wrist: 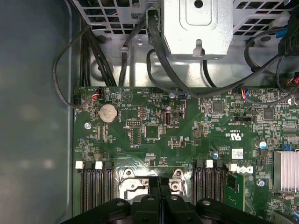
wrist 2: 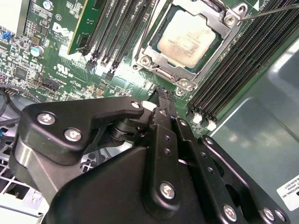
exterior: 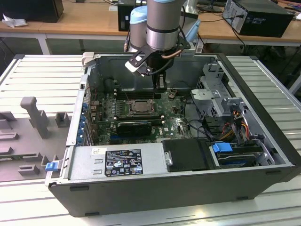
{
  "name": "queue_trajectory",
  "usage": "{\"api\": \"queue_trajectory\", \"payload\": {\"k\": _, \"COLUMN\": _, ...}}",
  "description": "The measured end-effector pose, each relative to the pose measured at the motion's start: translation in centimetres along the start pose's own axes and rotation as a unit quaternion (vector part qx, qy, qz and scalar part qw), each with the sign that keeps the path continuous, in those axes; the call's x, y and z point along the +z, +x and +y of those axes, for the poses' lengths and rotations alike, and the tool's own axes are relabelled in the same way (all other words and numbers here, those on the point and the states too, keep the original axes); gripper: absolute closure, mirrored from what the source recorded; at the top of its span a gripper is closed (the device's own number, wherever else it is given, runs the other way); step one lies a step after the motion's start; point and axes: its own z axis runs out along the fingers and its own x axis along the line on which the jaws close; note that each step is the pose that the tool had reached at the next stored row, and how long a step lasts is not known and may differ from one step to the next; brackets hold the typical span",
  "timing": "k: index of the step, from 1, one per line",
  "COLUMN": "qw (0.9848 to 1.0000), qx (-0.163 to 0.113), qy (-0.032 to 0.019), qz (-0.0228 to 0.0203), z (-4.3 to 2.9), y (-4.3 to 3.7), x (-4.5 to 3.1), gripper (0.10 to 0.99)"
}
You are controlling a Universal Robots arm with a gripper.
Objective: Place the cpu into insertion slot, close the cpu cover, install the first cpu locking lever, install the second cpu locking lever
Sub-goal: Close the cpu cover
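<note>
The cpu (wrist 2: 187,37), a pale square chip, lies in the insertion slot (exterior: 140,107) at the middle of the green motherboard (wrist: 154,135). The metal cpu cover (wrist 2: 163,70) lies flat around the chip. A thin wire lever (wrist 2: 145,32) runs along one side of the socket and another lever (wrist 2: 271,10) leaves its far corner; I cannot tell whether they are latched. My gripper (wrist 2: 161,93) hangs a little above the board just beside the socket, its black fingers pressed together with nothing between them. In the exterior view the gripper (exterior: 161,84) is behind the socket and slightly toward the exterior view's right.
Long black memory slots (wrist 2: 117,28) flank the socket on both sides. A black card (exterior: 134,126) lies in front of it. The drive cage (exterior: 211,89) and black cables (wrist: 159,51) fill the case's right side. The case wall (exterior: 141,66) stands close behind the arm.
</note>
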Motion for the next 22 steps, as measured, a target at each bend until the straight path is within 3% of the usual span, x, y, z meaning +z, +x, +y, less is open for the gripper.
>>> {"api": "queue_trajectory", "payload": {"k": 22, "qw": 1.0000, "qx": 0.000, "qy": 0.0000, "qz": 0.0000, "z": -0.33, "y": 0.00, "x": -0.01, "gripper": 0.980}}
